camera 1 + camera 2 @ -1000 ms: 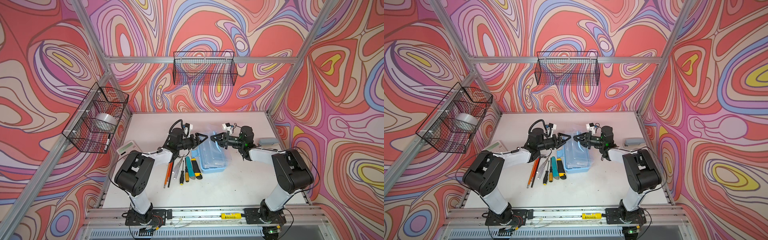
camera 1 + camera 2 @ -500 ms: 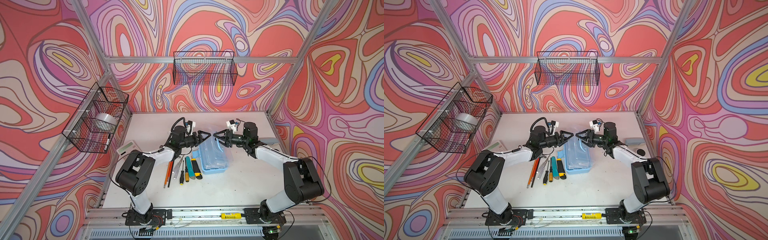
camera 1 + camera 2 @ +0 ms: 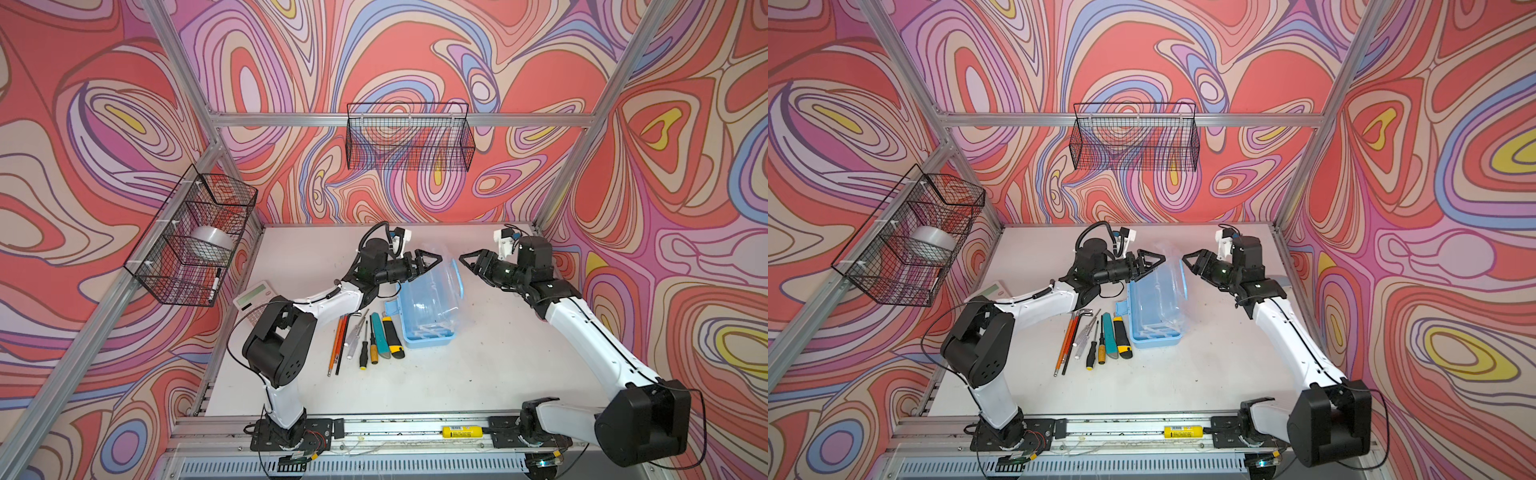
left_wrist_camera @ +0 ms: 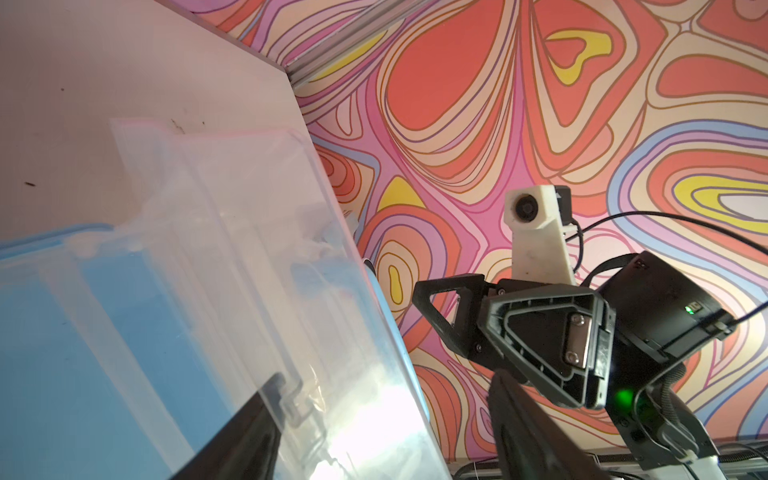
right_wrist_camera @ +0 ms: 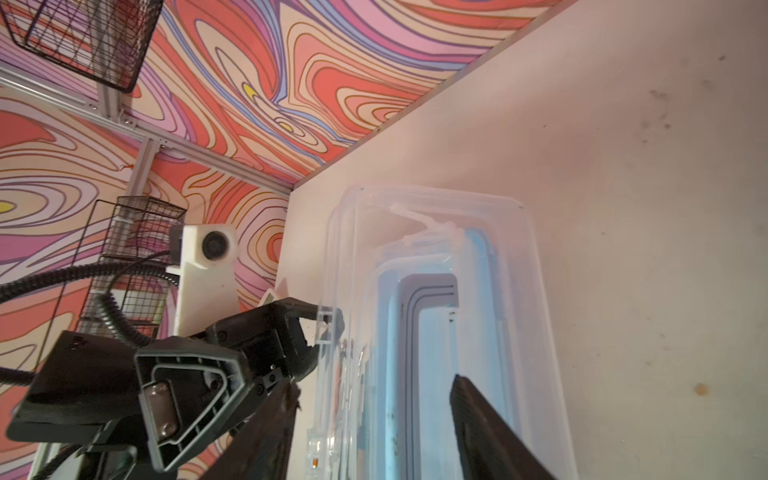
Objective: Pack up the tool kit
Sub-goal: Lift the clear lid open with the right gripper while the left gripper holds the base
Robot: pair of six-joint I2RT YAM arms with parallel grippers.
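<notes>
Lid's up! The clear lid (image 3: 436, 286) of the light-blue box (image 3: 428, 338) stands tilted open. The left tool (image 3: 434, 265) sits right at its top edge, jaws spread wide with the rim between them: propping, not pinching. In the right wrist view one of its fingertips (image 5: 334, 321) touches the lid's clear latch tab. Facing it, the right tool (image 3: 466, 266) hangs clear of the lid, with a visible gap between them, jaws spread and nothing in them.

Now the geometry that counts. The box lies on the desk (image 3: 478, 374) just below both tool tips, its long axis crosswise to the line joining the two tools. The hex keys (image 3: 341, 332), screwdrivers (image 3: 364, 351) and utility knives (image 3: 392, 336) are out on the desk in a row, behind and below the left tool. From the right tool they are beyond the box, shafts roughly parallel to it. The left arm is far nearer them, but it looks busy with the lid. My read: the right tool would have to cross over the open box to reach them.

Against a second ago, the right tool was in close at the lid with jaws together; it has let go, spread and drawn back. The lid stands higher. The left tool has nudged forward with it, same spread.
</notes>
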